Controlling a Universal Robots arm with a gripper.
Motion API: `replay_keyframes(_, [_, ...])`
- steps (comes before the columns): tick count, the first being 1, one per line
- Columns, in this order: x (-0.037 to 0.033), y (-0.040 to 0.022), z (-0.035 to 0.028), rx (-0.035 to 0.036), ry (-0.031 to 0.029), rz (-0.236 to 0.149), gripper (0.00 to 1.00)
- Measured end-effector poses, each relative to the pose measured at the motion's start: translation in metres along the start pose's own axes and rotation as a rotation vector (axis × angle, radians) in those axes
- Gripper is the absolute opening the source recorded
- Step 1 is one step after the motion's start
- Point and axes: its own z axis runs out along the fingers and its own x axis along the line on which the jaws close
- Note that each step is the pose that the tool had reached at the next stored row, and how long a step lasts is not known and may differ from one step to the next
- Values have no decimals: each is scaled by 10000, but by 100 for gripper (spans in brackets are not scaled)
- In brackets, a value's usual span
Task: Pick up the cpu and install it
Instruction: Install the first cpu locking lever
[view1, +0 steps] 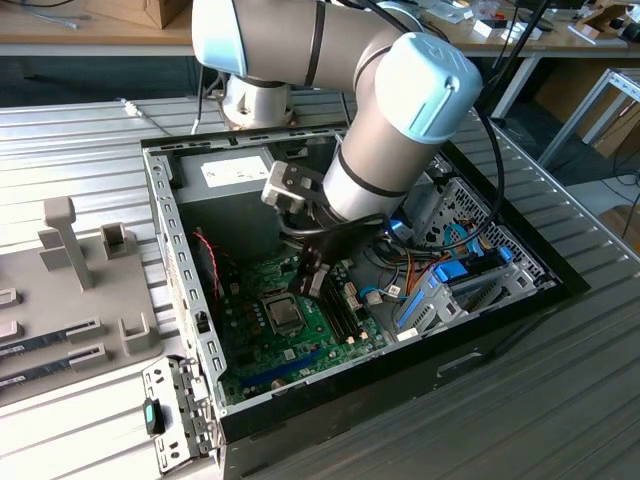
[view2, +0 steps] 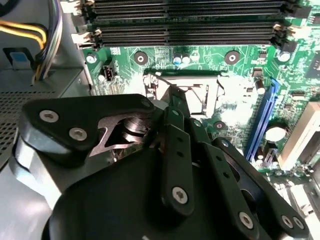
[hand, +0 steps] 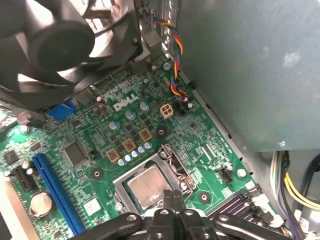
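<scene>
The gripper (view1: 312, 280) hangs inside the open computer case (view1: 175, 250), just above the green motherboard (view1: 250, 330); in both wrist views its fingers (hand: 172, 200) come together narrow, holding nothing. The cpu (hand: 150, 186) lies flat in its socket on the motherboard, directly beneath the fingertips; whether they touch it, I cannot tell. The case rests on a ribbed metal table (view1: 80, 130), beside a grey fixture tray (view1: 70, 300). Wooden workbenches (view1: 60, 30) line the room behind.
</scene>
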Motion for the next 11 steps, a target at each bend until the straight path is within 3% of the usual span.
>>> replay_keyframes(6, [-4, -3, -23, -3, -6, 33, 11])
replay_keyframes(11, [-17, -25, 2, -13, -34, 224, 11])
